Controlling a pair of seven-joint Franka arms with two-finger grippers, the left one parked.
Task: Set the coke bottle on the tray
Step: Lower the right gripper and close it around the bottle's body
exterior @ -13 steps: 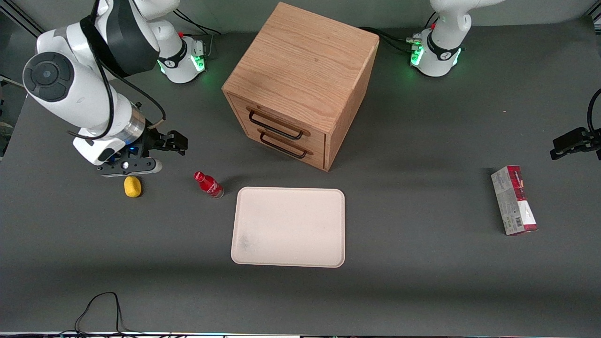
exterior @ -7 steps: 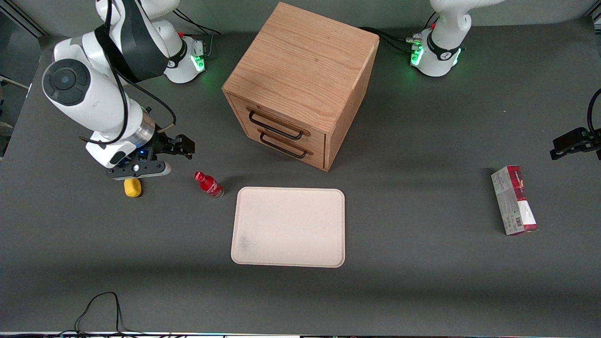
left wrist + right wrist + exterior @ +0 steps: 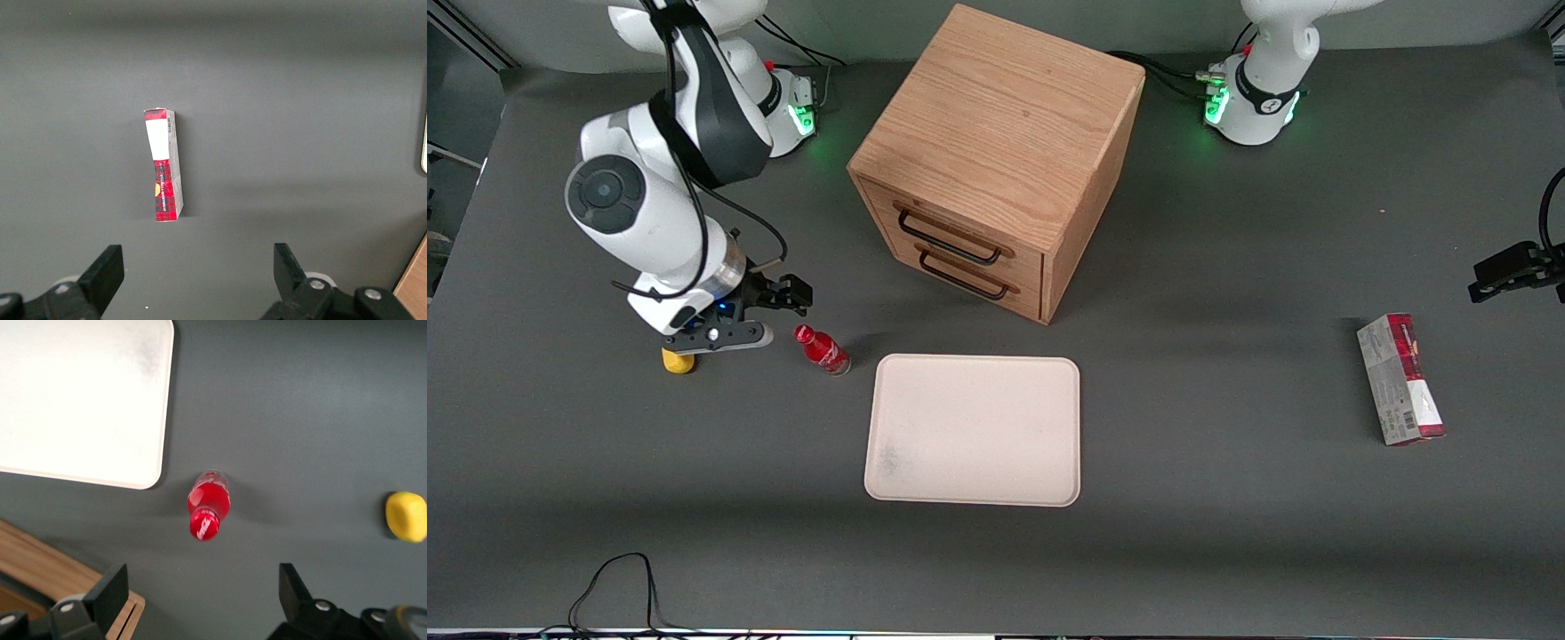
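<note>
The end effector (image 3: 775, 298) is above the surface (image 3: 694, 498), fingers (image 3: 113, 587) spread apart and holding nothing. The bottle (image 3: 823, 348) stands upright on the surface just beside the end effector, nearer the front camera, outside the tray (image 3: 974, 430) and close to its corner. A yellow lump (image 3: 677, 362) lies under the wrist. A wooden cabinet (image 3: 996, 160) stands farther out.

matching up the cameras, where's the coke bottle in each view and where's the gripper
Front view: coke bottle stands on the table beside the tray; the open gripper hangs just left of it, higher up.
Right wrist view: coke bottle seen from above, apart from the tray.
Left wrist view: not in it.
Shared landmark: the tray.
</note>
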